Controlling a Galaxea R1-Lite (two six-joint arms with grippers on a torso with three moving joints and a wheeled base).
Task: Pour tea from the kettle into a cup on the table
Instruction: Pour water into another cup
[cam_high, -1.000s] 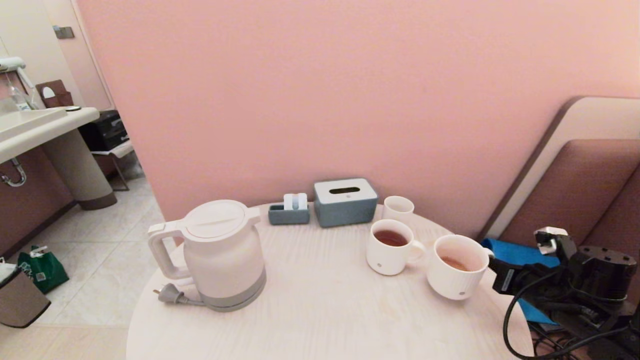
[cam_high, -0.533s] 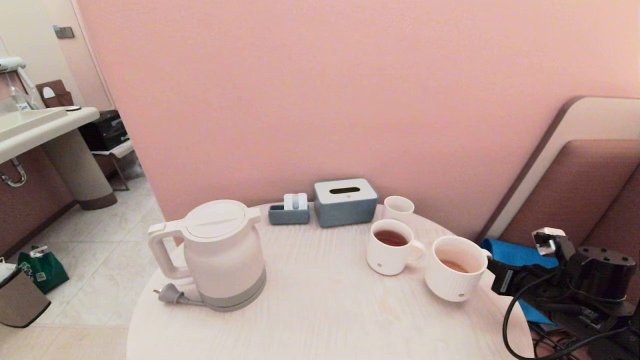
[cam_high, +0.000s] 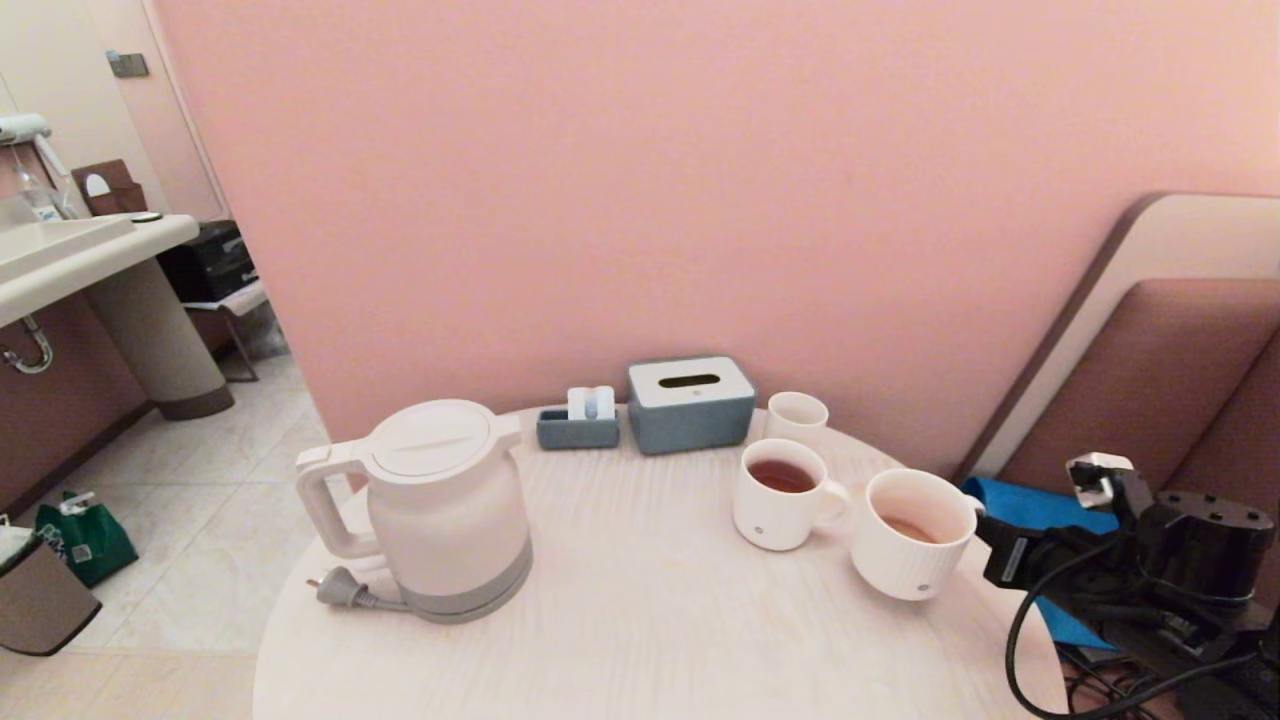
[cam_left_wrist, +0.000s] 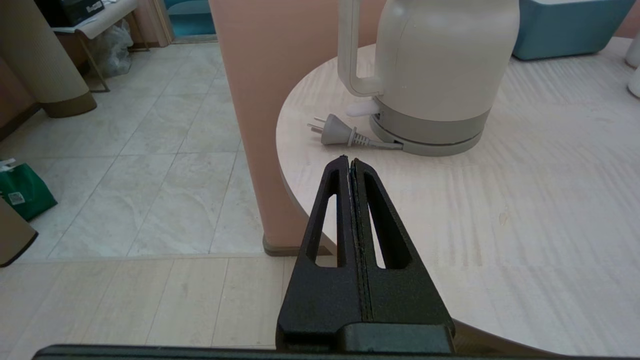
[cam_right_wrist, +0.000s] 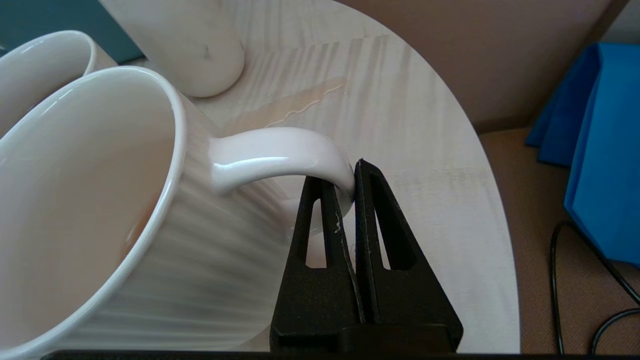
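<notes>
Nothing had shifted except the cup (cam_high: 912, 550), tipped slightly, a little tea (cam_high: 908, 529) in it, at lower right of the table (cam_high: 640, 640). Its handle was pinched by the right gripper (cam_right_wrist: 348, 177). Left gripper (cam_left_wrist: 349, 161) was closed, empty. Kettle (cam_high: 440, 510) stood upright at left; I judged pouring largely done.

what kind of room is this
Probably a hotel room: a round pale wood-grain table with a white plastic electric kettle, a grey-blue tissue box, and a white washbasin counter alongside.
</notes>
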